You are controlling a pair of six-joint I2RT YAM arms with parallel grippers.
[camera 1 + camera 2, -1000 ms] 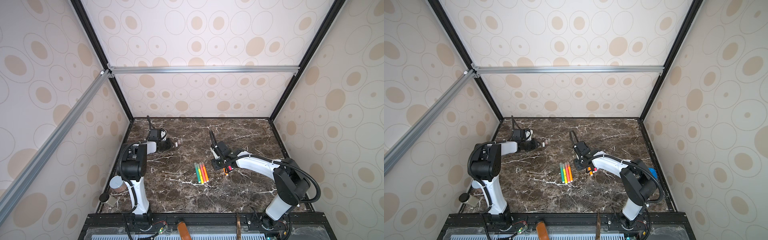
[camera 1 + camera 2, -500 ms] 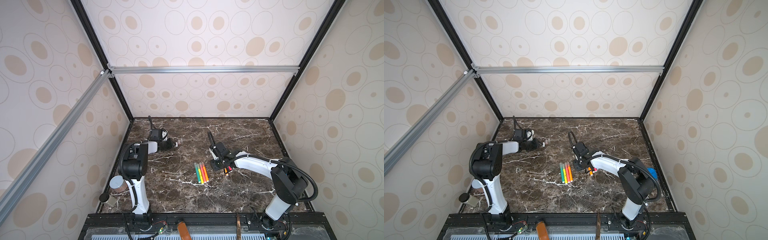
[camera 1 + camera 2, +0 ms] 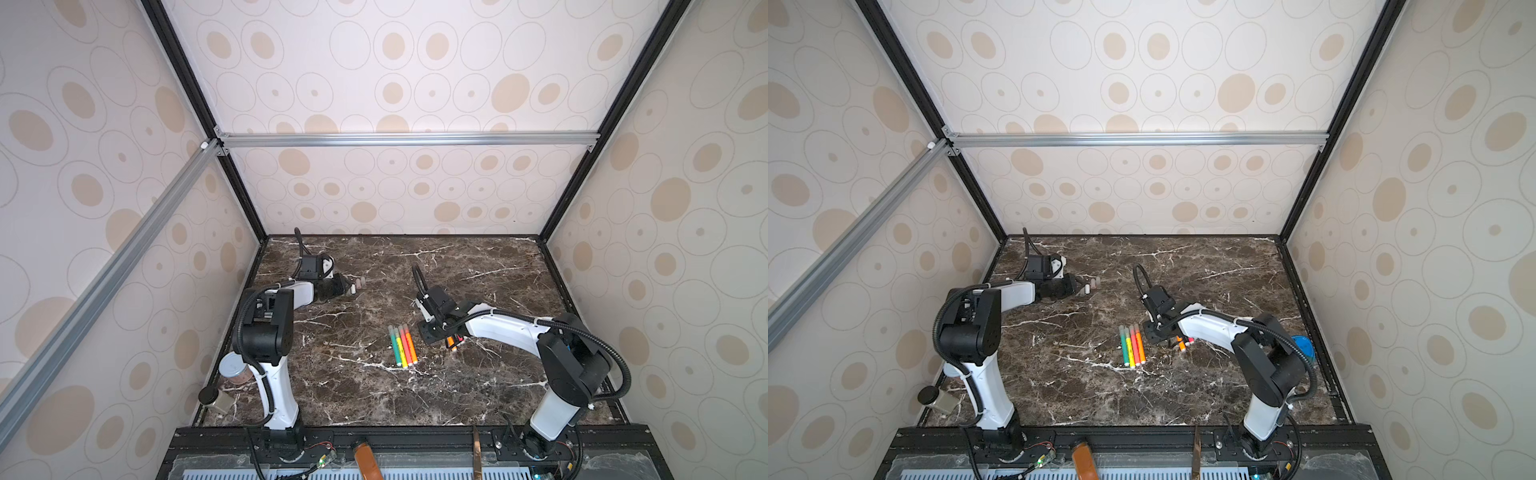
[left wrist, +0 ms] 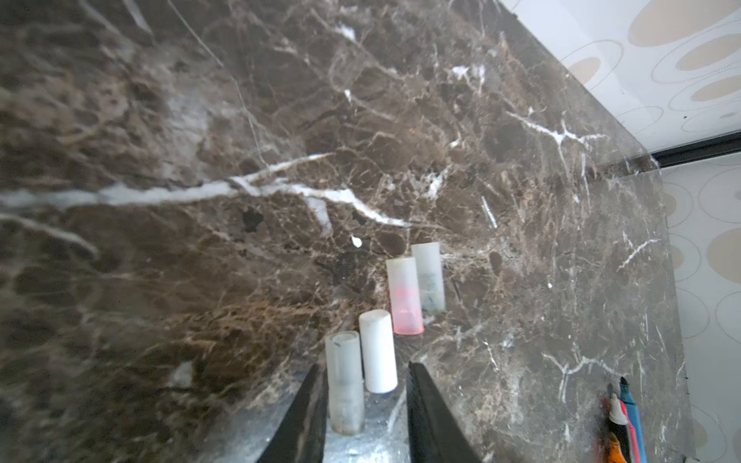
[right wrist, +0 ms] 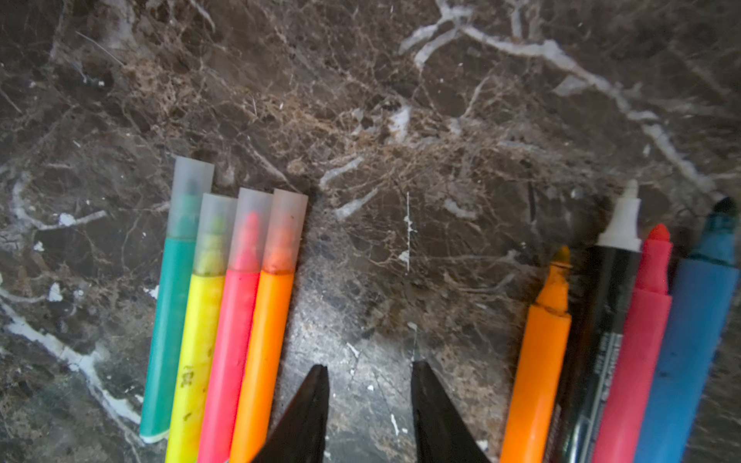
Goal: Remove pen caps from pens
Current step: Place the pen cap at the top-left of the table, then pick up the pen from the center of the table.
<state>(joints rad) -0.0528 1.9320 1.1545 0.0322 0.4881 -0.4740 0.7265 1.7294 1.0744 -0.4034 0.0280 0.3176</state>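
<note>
Several loose pen caps lie at the back left; in the left wrist view a translucent cap (image 4: 345,385), a white cap (image 4: 377,352) and a pink-tinted cap (image 4: 405,296) show. My left gripper (image 4: 365,365) is open, and the translucent cap rests on the marble against one finger. Several capped pens (image 5: 224,320), green, yellow, pink and orange, lie side by side mid-table (image 3: 402,345). Several uncapped pens (image 5: 625,328), orange, black, pink and blue, lie beside them (image 3: 454,343). My right gripper (image 5: 369,364) is open over bare marble between the two groups.
A clear jar (image 3: 235,368) and a small black-lidded bottle (image 3: 212,399) stand by the left arm's base. A blue round lid (image 3: 1302,347) lies at the right wall. Patterned walls enclose the marble table (image 3: 478,266) on three sides.
My left gripper has opened and let go of the translucent cap, which now lies on the marble beside the others. The right arm has barely moved.
</note>
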